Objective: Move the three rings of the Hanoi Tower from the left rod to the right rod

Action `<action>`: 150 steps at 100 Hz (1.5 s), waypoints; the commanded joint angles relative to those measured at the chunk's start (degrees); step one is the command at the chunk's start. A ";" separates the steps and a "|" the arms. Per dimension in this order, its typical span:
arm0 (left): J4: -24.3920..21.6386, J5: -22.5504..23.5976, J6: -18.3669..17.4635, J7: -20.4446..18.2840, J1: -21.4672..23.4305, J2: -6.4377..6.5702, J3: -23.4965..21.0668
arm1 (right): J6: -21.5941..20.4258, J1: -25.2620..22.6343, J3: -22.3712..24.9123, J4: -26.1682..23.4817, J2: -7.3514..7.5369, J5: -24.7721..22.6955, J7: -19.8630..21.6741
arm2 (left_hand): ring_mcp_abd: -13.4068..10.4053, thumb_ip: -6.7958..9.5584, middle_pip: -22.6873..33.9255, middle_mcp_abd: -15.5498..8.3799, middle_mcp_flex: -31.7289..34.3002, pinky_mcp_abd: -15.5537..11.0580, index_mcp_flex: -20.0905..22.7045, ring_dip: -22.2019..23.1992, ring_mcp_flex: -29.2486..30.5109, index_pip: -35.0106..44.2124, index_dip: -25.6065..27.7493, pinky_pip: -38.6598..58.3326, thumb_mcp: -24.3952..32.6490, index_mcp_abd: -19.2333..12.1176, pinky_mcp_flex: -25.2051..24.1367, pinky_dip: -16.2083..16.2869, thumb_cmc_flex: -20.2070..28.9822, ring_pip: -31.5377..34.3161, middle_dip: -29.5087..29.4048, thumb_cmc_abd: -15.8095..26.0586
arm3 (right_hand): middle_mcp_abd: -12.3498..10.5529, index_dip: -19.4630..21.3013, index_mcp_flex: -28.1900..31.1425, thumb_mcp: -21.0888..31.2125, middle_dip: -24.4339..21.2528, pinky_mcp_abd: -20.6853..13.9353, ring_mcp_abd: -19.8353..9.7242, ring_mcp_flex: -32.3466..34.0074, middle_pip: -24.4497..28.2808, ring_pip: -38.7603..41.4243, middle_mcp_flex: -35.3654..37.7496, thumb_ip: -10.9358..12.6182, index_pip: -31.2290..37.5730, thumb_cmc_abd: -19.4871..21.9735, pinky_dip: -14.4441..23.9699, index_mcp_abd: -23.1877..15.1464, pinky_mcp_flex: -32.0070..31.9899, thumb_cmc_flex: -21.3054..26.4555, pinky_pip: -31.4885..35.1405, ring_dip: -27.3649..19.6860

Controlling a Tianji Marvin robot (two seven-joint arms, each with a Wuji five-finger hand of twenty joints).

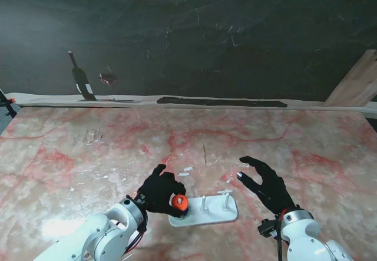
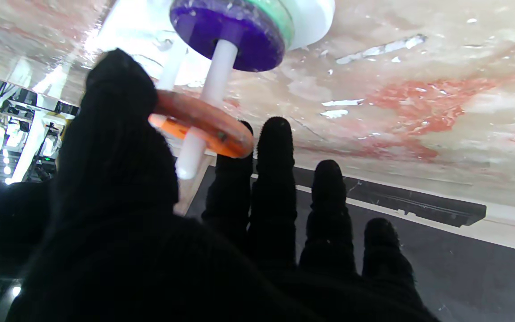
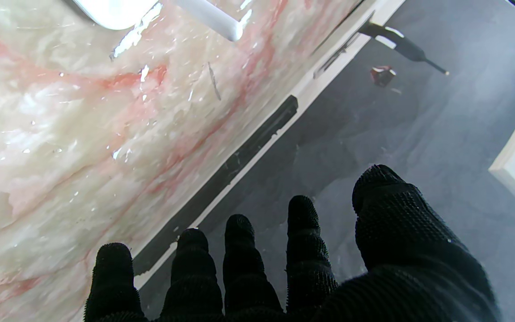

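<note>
Orange ring (image 2: 201, 123) pinched between left hand (image 1: 160, 191) thumb and forefinger, tilted partway up left rod (image 2: 204, 107) for removal; right hand (image 1: 266, 184) spread, empty.

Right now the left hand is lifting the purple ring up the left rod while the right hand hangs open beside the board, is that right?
Not quite: the left hand is lifting the orange ring, not the purple one. The left wrist view shows the purple ring still low on the left rod, on a green one. The rest holds: the right hand hangs open beside the board.
</note>
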 commanded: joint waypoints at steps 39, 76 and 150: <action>-3.84 0.01 -1.96 -4.94 0.24 0.91 -1.77 | -0.38 -0.53 0.11 -0.19 -0.05 0.70 0.41 | -0.35 0.88 1.12 -0.26 11.24 0.78 5.52 -0.50 6.45 6.57 -1.06 6.87 6.25 -4.47 0.92 -2.08 5.10 0.37 -2.59 4.45 | 0.08 0.58 -2.53 -0.86 -0.48 -0.28 0.14 -0.26 0.24 -0.30 -1.85 1.04 -1.10 0.78 1.96 0.32 -0.04 -1.67 -1.00 0.36; -6.59 -3.92 -2.38 -10.88 -0.06 1.26 -3.33 | -0.17 -0.55 0.18 -0.25 -0.04 1.16 0.68 | -0.65 0.91 2.23 -0.34 11.65 0.86 5.56 -0.33 7.01 7.26 -1.52 8.50 6.38 -4.10 0.70 -3.05 5.17 0.72 -1.53 4.47 | 0.24 0.57 -2.75 -0.67 -0.49 -0.01 0.19 -0.05 0.21 -0.28 -1.73 1.03 -1.18 0.77 1.82 0.38 0.01 -1.79 -0.40 0.38; -8.05 -6.51 -2.64 -12.58 -5.49 0.97 0.33 | 2.43 -2.42 1.65 -0.80 -0.56 1.19 -1.03 | -0.75 0.88 3.03 -0.38 11.33 0.99 5.15 0.25 7.59 7.47 -1.31 9.67 6.41 -3.75 0.67 -3.97 5.36 1.26 0.05 4.29 | 0.18 0.62 -2.76 -0.37 -0.50 -0.24 0.22 -0.13 0.16 -0.30 -1.59 1.01 -1.14 0.76 1.04 0.44 -0.05 -1.57 0.26 0.39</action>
